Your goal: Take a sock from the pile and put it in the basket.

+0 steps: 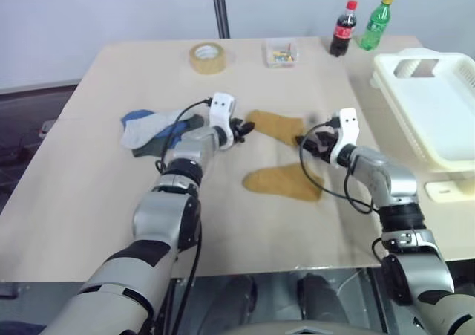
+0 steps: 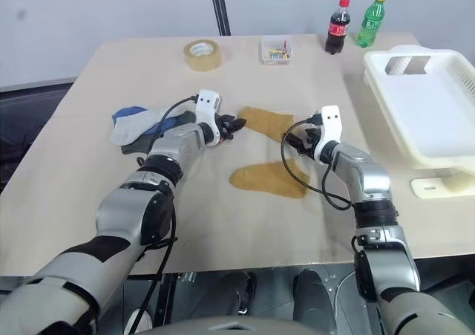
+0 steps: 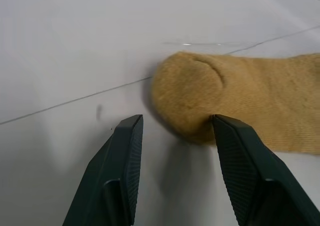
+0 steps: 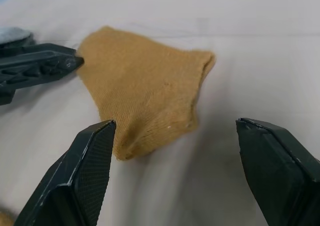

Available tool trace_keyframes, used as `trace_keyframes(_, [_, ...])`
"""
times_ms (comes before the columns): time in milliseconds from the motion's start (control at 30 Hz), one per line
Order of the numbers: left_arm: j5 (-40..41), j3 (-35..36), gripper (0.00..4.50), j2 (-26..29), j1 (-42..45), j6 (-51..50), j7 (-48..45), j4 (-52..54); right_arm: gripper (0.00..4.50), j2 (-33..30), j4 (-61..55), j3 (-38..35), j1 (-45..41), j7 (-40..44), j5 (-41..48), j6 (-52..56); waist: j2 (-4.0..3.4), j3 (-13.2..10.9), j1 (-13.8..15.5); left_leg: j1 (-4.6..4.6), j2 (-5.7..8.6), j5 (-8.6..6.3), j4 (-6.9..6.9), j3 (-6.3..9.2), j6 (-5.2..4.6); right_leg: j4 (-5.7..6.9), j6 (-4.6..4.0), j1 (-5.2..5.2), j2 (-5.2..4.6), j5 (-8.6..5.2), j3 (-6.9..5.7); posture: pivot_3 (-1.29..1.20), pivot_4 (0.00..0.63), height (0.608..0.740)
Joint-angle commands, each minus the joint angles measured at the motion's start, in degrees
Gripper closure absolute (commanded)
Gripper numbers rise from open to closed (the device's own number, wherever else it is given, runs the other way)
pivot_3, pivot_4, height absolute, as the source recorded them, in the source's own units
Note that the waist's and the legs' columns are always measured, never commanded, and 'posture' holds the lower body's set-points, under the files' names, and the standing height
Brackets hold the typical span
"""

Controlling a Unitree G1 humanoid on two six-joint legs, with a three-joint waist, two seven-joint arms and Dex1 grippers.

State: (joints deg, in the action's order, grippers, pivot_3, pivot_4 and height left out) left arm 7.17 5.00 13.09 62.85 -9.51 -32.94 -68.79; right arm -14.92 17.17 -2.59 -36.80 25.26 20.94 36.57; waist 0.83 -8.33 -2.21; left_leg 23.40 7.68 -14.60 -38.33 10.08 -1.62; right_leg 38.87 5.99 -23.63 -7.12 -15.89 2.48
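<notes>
Currently open and empty: left gripper (image 1: 241,128) fingers at one end of a flat mustard-yellow sock (image 1: 278,125), right gripper (image 1: 310,142) fingers wide at the other end. Lying unlifted on beige counter (image 1: 89,179). Remaining: grasp, carry to large white slotted plastic basket (image 1: 438,119).

socks (image 1: 276,126) mustard-yellow; pile (image 1: 152,129) blue, light grey, dark grey; basket (image 1: 434,108) white; fingers (image 3: 125,151) black

You have two mustard socks (image 1: 276,127) (image 1: 283,181) lying loose, one pile (image 1: 152,129) of blue and grey socks, one basket (image 1: 434,112), two bottles (image 1: 343,28) (image 1: 375,22), one tape roll (image 1: 207,57), one small clear box (image 1: 281,52).
</notes>
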Motion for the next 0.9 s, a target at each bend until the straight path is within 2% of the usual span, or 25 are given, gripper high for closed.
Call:
trace_keyframes(33, [-0.95, -0.15, 2.07, -0.95, -0.19, -0.62, -2.39, -2.74, 1.29, 1.37, 0.7, 0.03, -2.26, 1.44, 0.09, -1.91, 0.0, 0.0, -0.06, 0.0, 0.0, 0.0, 0.0, 0.0, 0.0, 0.0, 0.0, 0.0, 0.0, 0.0, 0.0, 0.0, 0.15, 0.74])
trace_keyframes(167, [-1.69, -0.47, 2.07, -1.21, -0.28, 0.28, -2.7, -2.9, 2.62, 1.68, 2.36, 0.9, -2.89, 1.93, -1.51, -3.51, -0.04, 0.05, -0.24, 0.0, 0.0, 0.0, -0.01, 0.0, 0.0, 0.03, 0.0, 0.0, -0.01, 0.0, 0.01, 0.0, 0.15, 0.74])
trace_keyframes(267, [-2.01, -0.45, 2.78, -1.44, -0.35, 0.82, -3.06, -2.92, 3.84, 1.8, 3.17, 1.0, -3.17, 2.33, -2.16, -4.36, -0.04, 0.06, -0.22, 0.0, 0.03, 0.0, -0.02, 0.01, 0.0, 0.02, 0.0, 0.0, -0.02, 0.0, 0.01, 0.0, 0.15, 0.74])
trace_keyframes(300, [-1.99, -0.3, 3.13, -1.48, -0.41, 0.95, -2.82, -2.93, 4.22, 1.76, 3.23, 1.14, -3.14, 2.48, -2.47, -4.6, -0.04, 0.06, -0.23, 0.0, 0.03, 0.0, -0.03, 0.01, 0.0, 0.02, 0.0, 0.0, -0.02, 0.0, 0.01, 0.0, 0.15, 0.74])
trace_keyframes(333, [-1.82, -0.07, 3.68, -1.49, -0.46, 0.92, -2.76, -2.91, 4.5, 1.65, 3.19, 1.27, -3.05, 2.65, -2.8, -4.75, -0.04, 0.06, -0.24, 0.01, 0.03, 0.0, -0.02, 0.01, 0.0, 0.02, 0.0, -0.01, -0.02, 0.0, 0.01, 0.0, 0.15, 0.74])
trace_keyframes(400, [-1.57, 0.21, 4.48, -1.4, -0.62, 0.85, -2.9, -2.76, 4.5, 1.51, 3.0, 1.34, -2.8, 2.75, -3.35, -5.03, -0.04, 0.06, -0.24, 0.01, 0.03, 0.0, -0.02, 0.02, 0.0, 0.03, 0.0, -0.01, -0.02, 0.0, 0.01, 0.0, 0.15, 0.74])
trace_keyframes(600, [-1.23, 0.35, 4.48, -0.4, -2.84, 1.58, -6.5, 0.24, 4.5, 0.73, -0.54, 2.47, -0.99, 4.54, -4.04, -5.09, -0.05, 0.06, -0.4, 0.01, 0.02, 0.0, -0.03, 0.02, 0.0, 0.03, 0.0, -0.03, -0.01, 0.0, 0.01, 0.0, 0.15, 0.74])
trace_keyframes(700, [-0.6, 0.07, 4.48, 0.56, -5.51, -0.21, -9.14, 6.43, 4.5, -0.23, -6.34, 2.64, 0.45, 5.4, -3.23, -3.25, -0.05, 0.06, -0.57, 0.05, 0.02, 0.0, -0.02, 0.02, 0.0, 0.03, 0.0, -0.07, -0.01, 0.0, 0.02, 0.0, 0.15, 0.74])
trace_keyframes(767, [0.83, -0.36, 4.48, 1.13, -9.38, -4.67, -10.87, 16.57, 4.5, -1.12, -12.7, 1.87, 1.89, 5.85, -1.08, 0.32, -0.06, 0.06, -0.93, 0.19, 0.02, 0.0, -0.05, 0.02, 0.0, 0.06, 0.0, -0.21, -0.02, 0.0, 0.03, 0.0, 0.15, 0.74])
trace_keyframes(900, [8.89, -1.82, 4.48, 1.53, -23.37, -23.2, -10.76, 53.21, 4.5, -4.72, -26.88, -0.31, 6.24, 6.81, 5.26, 10.25, -0.07, 0.07, -1.85, 0.42, 0.01, -0.01, -0.04, 0.09, -0.01, 0.06, 0.0, -0.39, -0.05, 0.0, 0.05, 0.0, 0.15, 0.74])
